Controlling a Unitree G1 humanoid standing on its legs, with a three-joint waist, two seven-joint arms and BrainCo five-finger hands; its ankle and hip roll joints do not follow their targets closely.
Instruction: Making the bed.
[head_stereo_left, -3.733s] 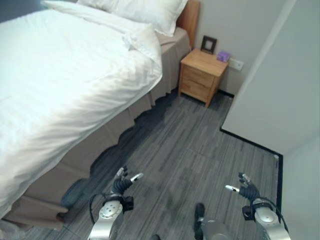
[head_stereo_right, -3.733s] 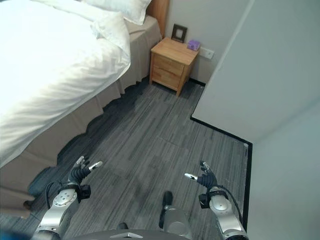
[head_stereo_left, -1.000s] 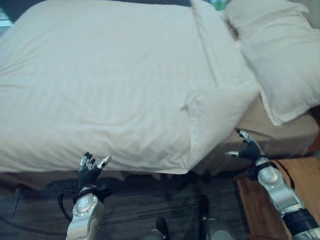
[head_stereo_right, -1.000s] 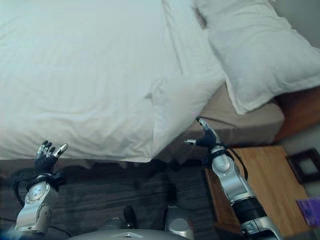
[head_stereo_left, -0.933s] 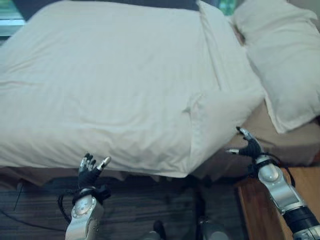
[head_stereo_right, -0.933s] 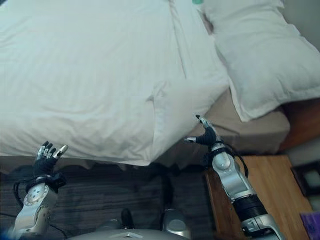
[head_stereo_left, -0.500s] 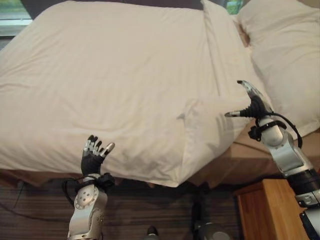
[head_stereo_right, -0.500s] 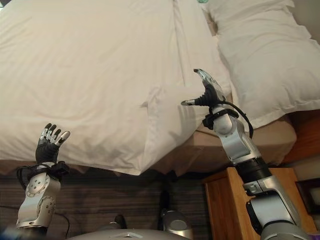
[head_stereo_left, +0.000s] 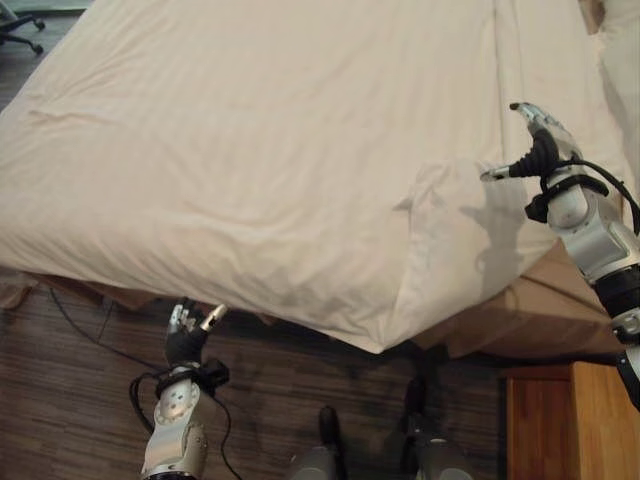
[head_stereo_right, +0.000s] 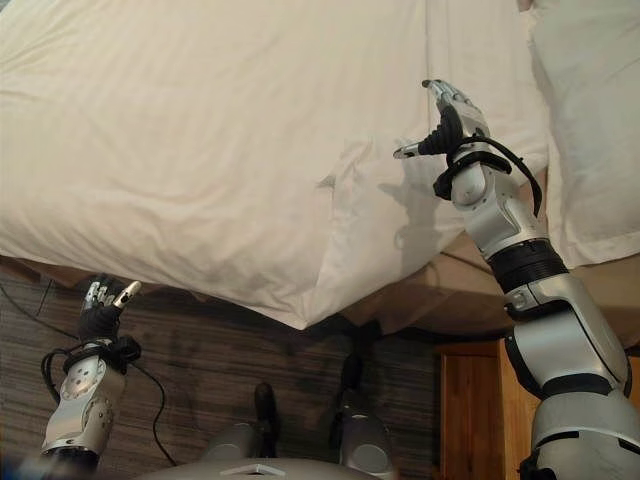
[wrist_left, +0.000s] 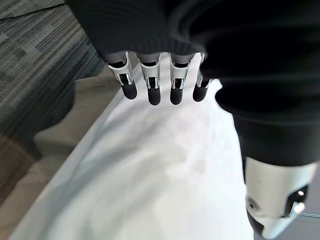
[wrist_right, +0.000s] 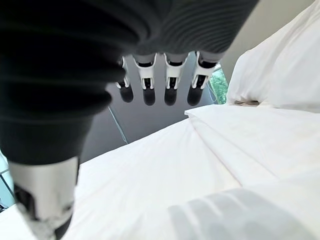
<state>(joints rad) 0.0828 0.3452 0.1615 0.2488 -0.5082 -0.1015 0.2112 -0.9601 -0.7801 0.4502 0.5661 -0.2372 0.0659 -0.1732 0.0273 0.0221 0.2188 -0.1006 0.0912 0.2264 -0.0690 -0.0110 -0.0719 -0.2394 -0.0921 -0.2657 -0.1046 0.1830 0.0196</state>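
Note:
A white duvet (head_stereo_left: 250, 150) covers the bed. One corner (head_stereo_left: 440, 260) is folded and hangs over the near side. A white pillow (head_stereo_right: 590, 120) lies at the right end. My right hand (head_stereo_left: 543, 155) is raised just over the duvet beside that folded corner, open with straight fingers (wrist_right: 170, 82) and holding nothing. The right wrist view looks across the duvet (wrist_right: 165, 175) to the pillow (wrist_right: 280, 75). My left hand (head_stereo_left: 186, 335) hangs low over the floor below the duvet's near edge, open and empty. Its fingers (wrist_left: 150, 87) point at the duvet (wrist_left: 165, 175).
The beige mattress side (head_stereo_left: 540, 310) shows under the hanging corner. A wooden nightstand (head_stereo_left: 575, 420) stands at the lower right, close to my right arm. Dark wood-grain floor (head_stereo_left: 70, 390) runs along the bed. A chair's wheeled base (head_stereo_left: 15, 20) is at the far left.
The view swung from the floor and nightstand to the bed. My right hand rose from beside the mattress edge to over the duvet's corner. The left hand stayed low and open.

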